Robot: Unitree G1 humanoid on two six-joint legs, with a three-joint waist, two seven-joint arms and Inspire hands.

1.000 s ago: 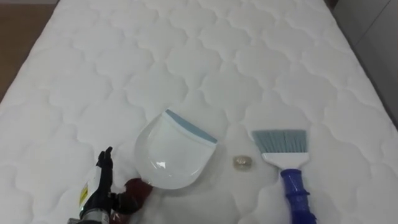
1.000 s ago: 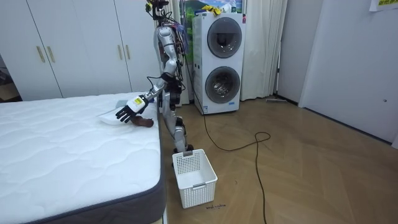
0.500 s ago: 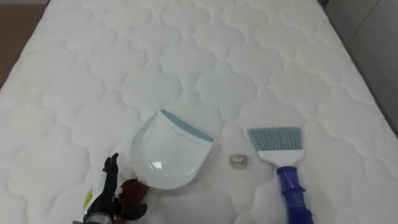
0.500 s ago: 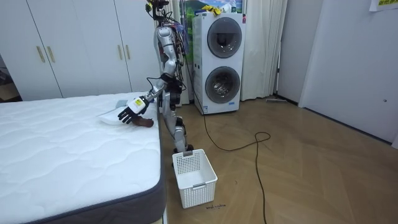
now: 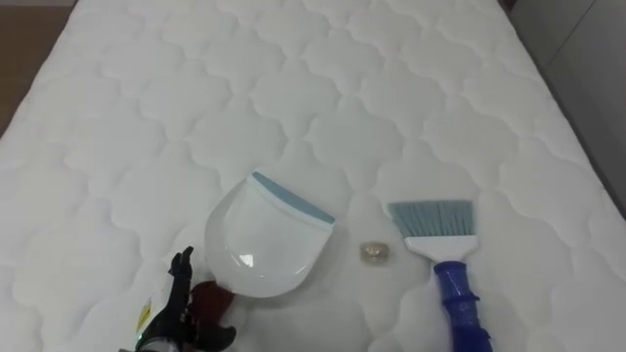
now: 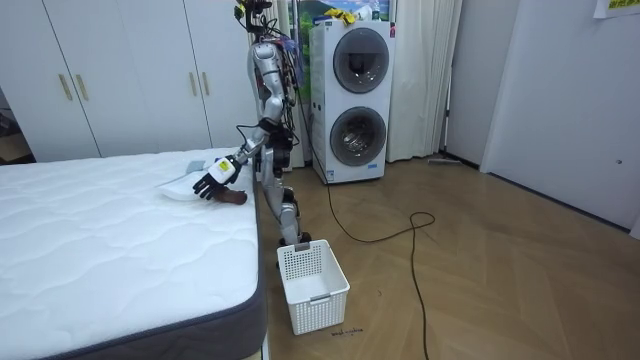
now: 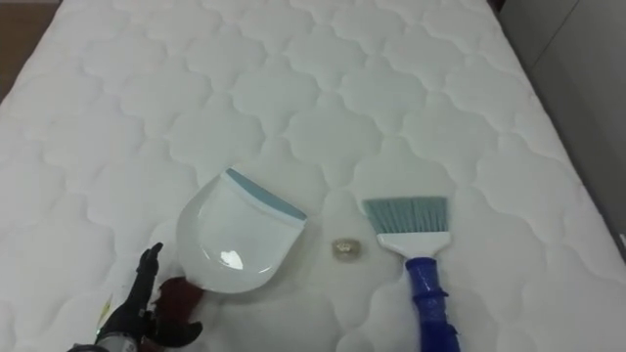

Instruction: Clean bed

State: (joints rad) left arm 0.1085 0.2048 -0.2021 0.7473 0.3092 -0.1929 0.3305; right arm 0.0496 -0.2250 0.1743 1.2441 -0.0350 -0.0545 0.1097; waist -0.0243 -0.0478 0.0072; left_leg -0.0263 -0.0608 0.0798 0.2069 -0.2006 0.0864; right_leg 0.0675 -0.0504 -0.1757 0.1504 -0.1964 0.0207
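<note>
The white dustpan (image 5: pixel 262 235) lies on the bed (image 5: pixel 293 88), its blue lip turned away from the robot; its dark red handle (image 5: pixel 208 298) points back toward the left hand (image 5: pixel 166 318); one of the fingers (image 5: pixel 181 262) stands straight just beside the dustpan's rim, others stand alongside it, and the thumb lies across above the handle; the hand is still open; a small scrap (image 5: pixel 375 252) lies just right of the dustpan, and the blue brush (image 5: pixel 445 249) lies beyond it.

The left hand (image 5: pixel 176 311) has drawn back toward the near edge of the bed (image 5: pixel 323 88) and sideways, closer to the dark red handle (image 5: pixel 209 299) of the dustpan (image 5: pixel 262 240), now just beside it.
</note>
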